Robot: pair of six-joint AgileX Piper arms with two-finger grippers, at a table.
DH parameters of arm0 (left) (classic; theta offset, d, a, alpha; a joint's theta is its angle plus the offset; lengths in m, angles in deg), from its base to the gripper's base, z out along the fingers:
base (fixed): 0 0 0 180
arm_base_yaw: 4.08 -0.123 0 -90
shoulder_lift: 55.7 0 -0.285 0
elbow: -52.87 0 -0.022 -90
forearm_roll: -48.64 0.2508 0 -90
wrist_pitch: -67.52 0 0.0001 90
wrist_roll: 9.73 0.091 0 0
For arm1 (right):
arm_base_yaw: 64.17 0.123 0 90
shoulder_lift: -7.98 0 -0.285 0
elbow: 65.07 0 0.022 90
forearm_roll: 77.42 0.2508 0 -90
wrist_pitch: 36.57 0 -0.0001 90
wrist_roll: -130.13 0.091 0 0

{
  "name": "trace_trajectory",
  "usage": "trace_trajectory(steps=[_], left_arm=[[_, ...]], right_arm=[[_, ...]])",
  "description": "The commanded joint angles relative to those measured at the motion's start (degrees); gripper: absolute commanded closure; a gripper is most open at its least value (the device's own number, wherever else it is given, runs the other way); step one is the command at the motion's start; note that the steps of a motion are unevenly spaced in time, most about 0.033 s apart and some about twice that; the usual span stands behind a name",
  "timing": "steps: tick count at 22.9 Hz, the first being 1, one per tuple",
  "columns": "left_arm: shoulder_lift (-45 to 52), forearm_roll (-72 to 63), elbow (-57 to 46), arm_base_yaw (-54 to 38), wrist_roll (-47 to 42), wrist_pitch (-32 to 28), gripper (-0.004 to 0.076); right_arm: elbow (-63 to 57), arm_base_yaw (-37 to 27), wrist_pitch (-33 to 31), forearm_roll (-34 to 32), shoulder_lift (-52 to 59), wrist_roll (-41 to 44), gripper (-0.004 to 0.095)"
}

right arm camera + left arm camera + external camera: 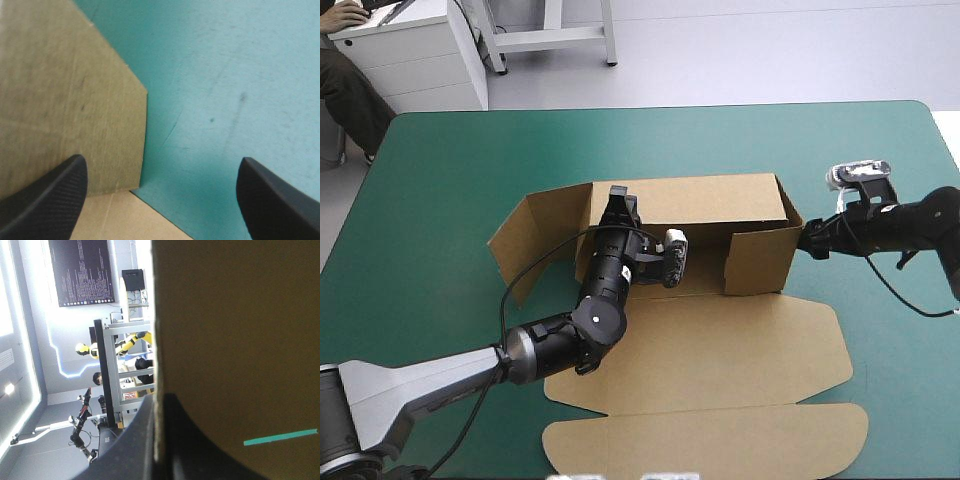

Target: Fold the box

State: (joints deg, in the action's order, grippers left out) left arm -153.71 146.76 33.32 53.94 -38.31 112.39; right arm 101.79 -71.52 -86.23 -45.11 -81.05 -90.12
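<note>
High view: the left gripper pinches the raised far wall of the brown box between its black fingers; the right gripper is spread wide just beside the box's right end; the box sits mid-table on the teal-green cover, lid flat toward the near edge.

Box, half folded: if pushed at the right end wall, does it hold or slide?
Probably stiff: the box has raised walls standing straight. Likely light, so it may slide unless the left gripper, shut on the far wall, anchors it. The splayed left flap could swing.
</note>
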Motion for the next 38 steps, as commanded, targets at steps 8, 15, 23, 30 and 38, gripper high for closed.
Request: trace_trajectory(steps=[8,15,23,30,38], left_arm=[[2.22,5.12,1.51,0.19,-0.58,3.06,0.0734],[2.22,5.12,1.51,0.19,-0.58,3.06,0.0734],[2.22,5.12,1.51,0.19,-0.58,2.82,0.0734],[2.22,5.12,1.51,0.19,-0.58,2.85,0.0734],[2.22,5.12,1.51,0.19,-0.58,2.53,0.0734]], right_arm=[[-4.49,-0.25,-2.68,12.67,4.37,-18.47,0.0167],[-8.39,-0.25,2.05,18.53,4.77,-20.96,0.0167],[-20.03,5.32,18.80,27.21,12.82,-29.15,0.0167],[-21.73,17.43,35.02,21.92,13.01,-20.27,0.0171],[-25.16,25.13,49.33,21.78,12.86,-20.28,0.0172]])
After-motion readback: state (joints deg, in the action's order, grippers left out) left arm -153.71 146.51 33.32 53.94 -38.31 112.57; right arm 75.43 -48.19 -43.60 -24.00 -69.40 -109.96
